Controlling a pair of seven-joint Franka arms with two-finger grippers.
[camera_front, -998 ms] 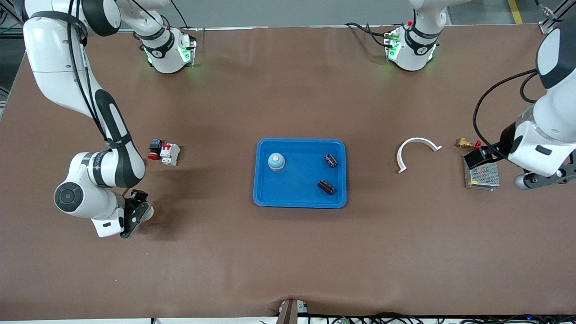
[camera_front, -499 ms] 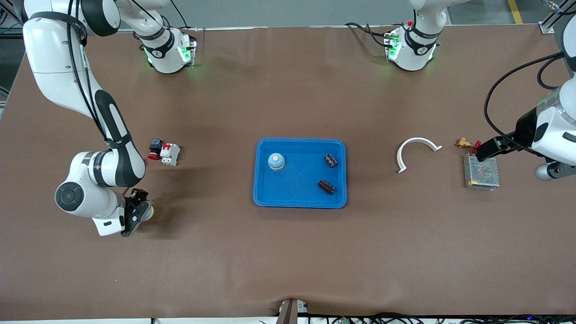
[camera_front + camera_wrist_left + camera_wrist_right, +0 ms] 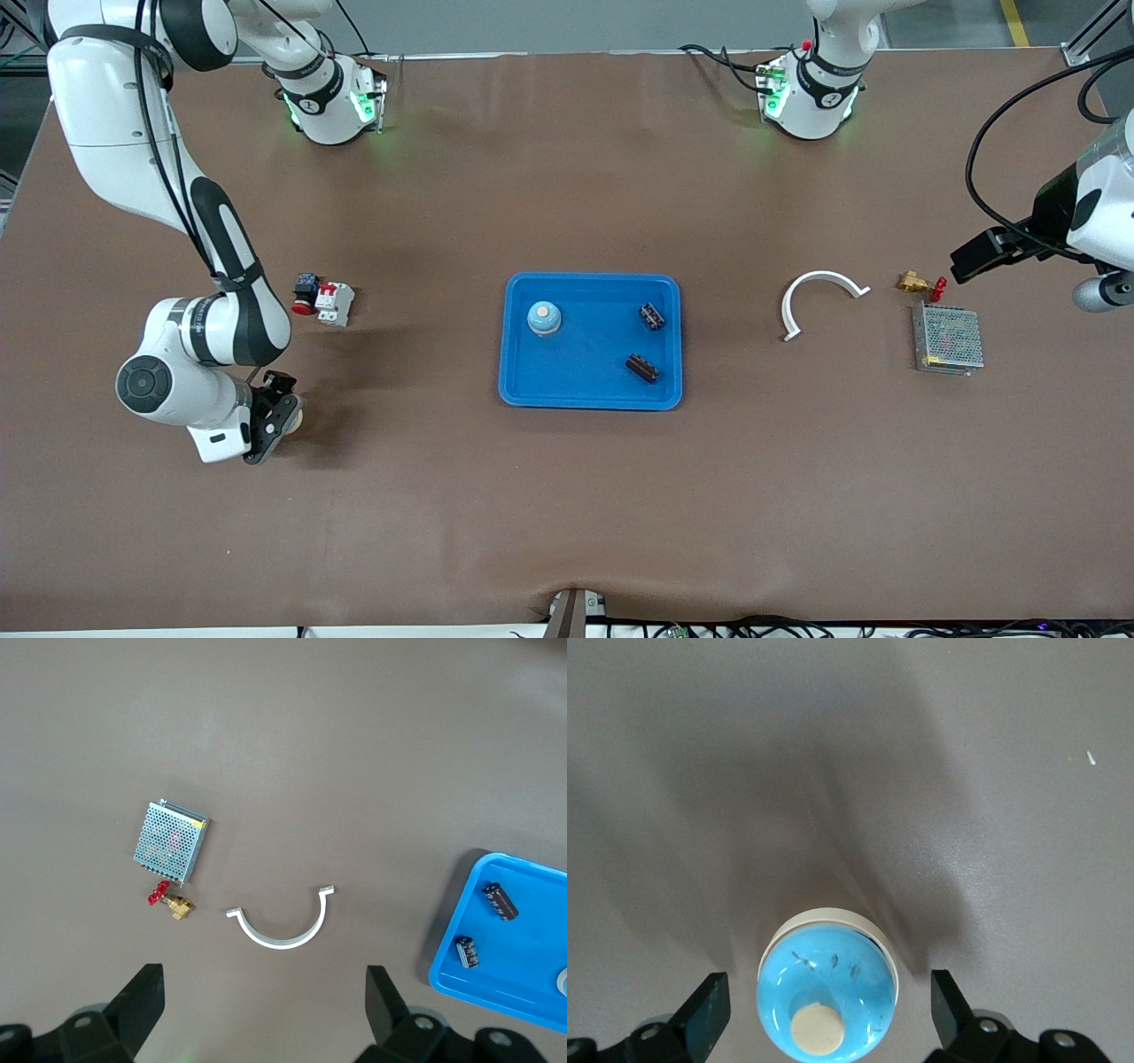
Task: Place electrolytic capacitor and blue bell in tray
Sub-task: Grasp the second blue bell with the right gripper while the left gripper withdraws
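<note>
Brown matting covers the long work table, where a bright-blue tray sits at the centre, already holding one blue bell and two dark electrolytic capacitors.

A second blue bell stands on the mat toward the right arm's end of the table, well apart from the tray and nearer the front camera than the red-and-white breaker and the red push button. The right gripper hangs directly over this bell with its fingers spread wide to either side of the dome, gripping nothing.

The left gripper, carried high off the left arm's end of the table, also stands fully open and empty, looking down on a white curved bracket, a brass valve with a red handle and a perforated metal power supply; that arm appears to be waiting.

The risk now lies with the bell's shape. Its glossy rounded dome offers little flat face, so fingers closing too high would likely squeeze it out or tip it over. A descent that is off-centre could strike the top button rather than straddle the body. A weak hold could drop the bell on the long carry, or knock the parts already in the tray.
</note>
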